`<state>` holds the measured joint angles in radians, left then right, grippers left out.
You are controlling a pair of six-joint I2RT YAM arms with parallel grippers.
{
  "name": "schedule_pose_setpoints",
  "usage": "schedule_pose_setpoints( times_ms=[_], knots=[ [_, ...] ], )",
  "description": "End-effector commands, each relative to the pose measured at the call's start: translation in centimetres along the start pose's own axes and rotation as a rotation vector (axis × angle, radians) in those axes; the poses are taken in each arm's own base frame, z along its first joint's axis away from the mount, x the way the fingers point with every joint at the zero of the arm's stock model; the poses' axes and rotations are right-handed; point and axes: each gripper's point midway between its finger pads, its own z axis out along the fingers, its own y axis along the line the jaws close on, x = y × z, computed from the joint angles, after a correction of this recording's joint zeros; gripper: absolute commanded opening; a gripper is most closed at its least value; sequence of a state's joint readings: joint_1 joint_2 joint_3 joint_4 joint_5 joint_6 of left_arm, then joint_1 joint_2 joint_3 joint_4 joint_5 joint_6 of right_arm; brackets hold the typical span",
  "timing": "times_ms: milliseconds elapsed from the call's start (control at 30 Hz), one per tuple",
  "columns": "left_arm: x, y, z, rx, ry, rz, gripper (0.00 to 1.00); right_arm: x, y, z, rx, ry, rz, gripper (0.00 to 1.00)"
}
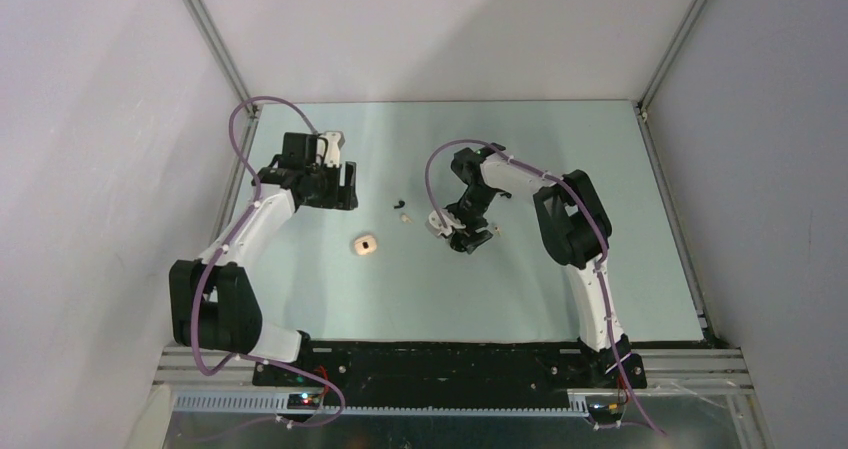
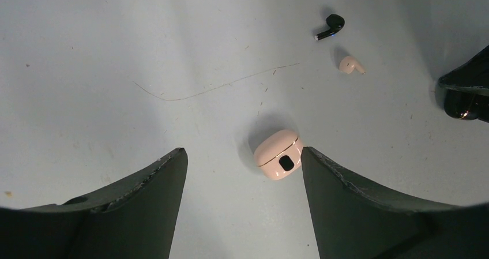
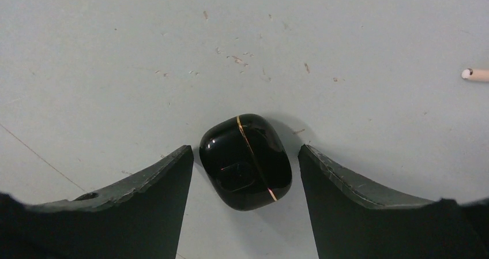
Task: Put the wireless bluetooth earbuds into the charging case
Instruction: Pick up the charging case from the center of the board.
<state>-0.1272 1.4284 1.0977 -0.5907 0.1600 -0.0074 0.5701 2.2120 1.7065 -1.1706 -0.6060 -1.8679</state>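
Right wrist view: right pincer (image 3: pixel 245 149) spread wide, black case (image 3: pixel 246 161) loose between its tips.
Left pincer (image 2: pixel 243 150): wide, cream case (image 2: pixel 278 154) on the table below.
Buds: black earbud (image 2: pixel 330 26) and cream earbud (image 2: pixel 350 66) lie beyond the left pincer.

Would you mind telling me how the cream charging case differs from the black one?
The cream case is pale with a dark patch; the black case is glossy with a thin gold seam. The cream case lies apart from the left gripper; the black case sits between the right gripper's open jaws. Both are rounded and look shut.
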Motion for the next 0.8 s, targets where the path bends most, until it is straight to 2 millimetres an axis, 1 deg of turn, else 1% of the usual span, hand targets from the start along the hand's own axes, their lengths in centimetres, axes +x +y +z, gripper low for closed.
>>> schedule_pose_setpoints(
  times_ms=[0,100,233,333,400,433,467,500,533,567,600,633,667,700,733,767],
  knots=[
    [-1.1,-0.7,-0.9,0.019,-0.046,0.001,0.78,0.9,-0.4,-0.6,0.03,0.066,0.024,0.73],
    [-1.2,-0.8,-0.7,0.026,-0.044,-0.004,0.78,1.2,-0.4,-0.8,0.031,0.08,0.027,0.72],
    [-1.5,-1.1,-0.7,0.034,-0.049,-0.001,0.78,1.2,-0.2,-0.9,0.024,0.087,0.028,0.65],
    [-1.7,-1.3,-0.7,0.04,-0.049,-0.001,0.78,1.6,0.1,-1.0,0.018,0.103,0.036,0.65],
    [-1.8,-1.3,-0.6,0.042,-0.048,-0.002,0.78,1.8,0.4,-1.0,0.009,0.11,0.042,0.59],
    [-2.0,-1.4,-0.6,0.047,-0.05,-0.003,0.77,1.8,0.5,-1.0,0.009,0.111,0.048,0.51],
    [-2.2,-1.5,-0.6,0.055,-0.052,-0.006,0.76,1.8,0.5,-1.1,0.014,0.11,0.072,0.47],
    [-2.7,-1.6,-0.6,0.059,-0.062,-0.009,0.76,1.7,0.2,-1.3,0.035,0.1,0.085,0.4],
    [-3.0,-1.6,-0.5,0.052,-0.069,-0.025,0.75,1.6,-0.2,-1.6,0.06,0.093,0.131,0.39],
    [-4.2,-1.3,-0.6,0.024,-0.106,-0.029,0.75,1.3,-1.3,-2.3,0.114,0.075,0.152,0.37],
    [-4.8,-1.2,-0.6,0.016,-0.123,-0.045,0.76,1.4,-2.6,-3.3,0.19,0.067,0.211,0.35],
    [-6.4,-1.3,-1.0,0.016,-0.174,-0.042,0.77,0.8,-3.5,-4.4,0.245,0.047,0.23,0.28],
    [-7.2,-1.4,-1.1,0.022,-0.195,-0.043,0.79,0.7,-4.8,-5.7,0.322,0.031,0.286,0.22],
    [-9.1,-1.8,-1.6,0.04,-0.248,-0.043,0.79,-0.3,-5.6,-7.3,0.392,0.001,0.36,0.14],
    [-10.0,-2.0,-1.5,0.05,-0.262,-0.047,0.8,-1.1,-7.5,-10.0,0.508,-0.018,0.347,0.13],
    [-12.3,-2.8,-2.4,0.088,-0.322,-0.037,0.8,-1.8,-8.2,-11.3,0.562,-0.044,0.363,0.12]
  ],
)
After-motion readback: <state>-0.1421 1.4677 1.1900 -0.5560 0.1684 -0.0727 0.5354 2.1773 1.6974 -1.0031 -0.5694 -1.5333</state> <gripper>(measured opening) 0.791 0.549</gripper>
